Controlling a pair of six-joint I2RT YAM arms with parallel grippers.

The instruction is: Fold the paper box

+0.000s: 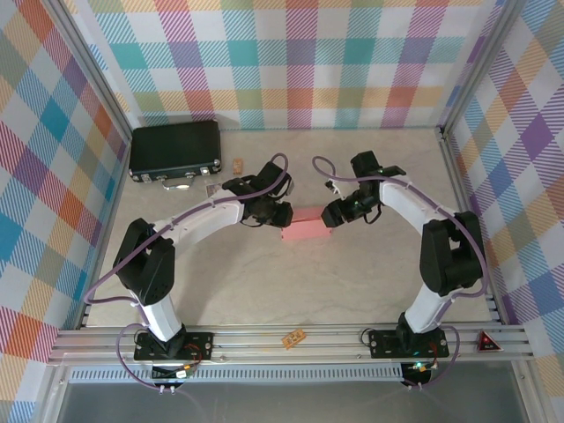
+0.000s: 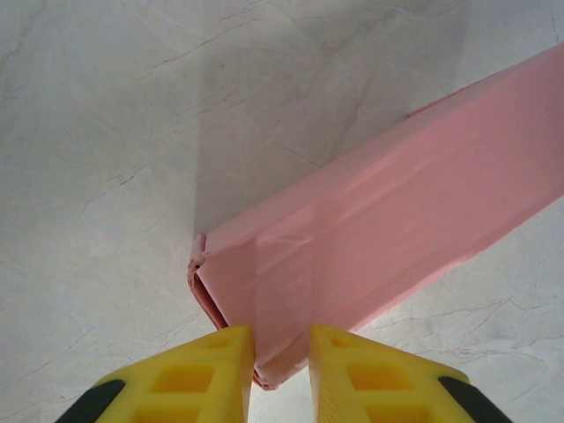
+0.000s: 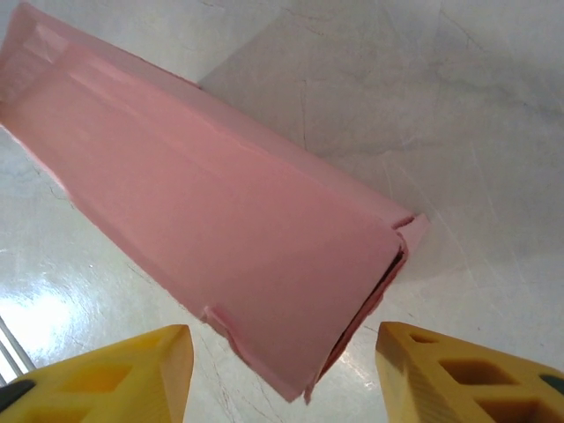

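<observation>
The paper box [image 1: 305, 231] is a salmon-pink, flat rectangular box lying on the table between my two grippers. In the left wrist view the paper box [image 2: 397, 203] runs up to the right, and its near corner shows between the yellow fingers of my left gripper [image 2: 282, 352], which is shut narrowly above it. In the right wrist view the other end of the paper box [image 3: 203, 203] shows a slightly gaping end flap. My right gripper [image 3: 285, 352] stands open, its fingers wide on either side of that end and clear of it. Seen from above, the left gripper [image 1: 280, 214] and the right gripper [image 1: 330, 214] face each other.
A black hard case [image 1: 174, 152] with metal latches lies at the back left. A small tan piece [image 1: 238, 165] and a small tag [image 1: 214, 189] lie near it. Plaid walls and aluminium posts enclose the marble-patterned table [image 1: 291, 282].
</observation>
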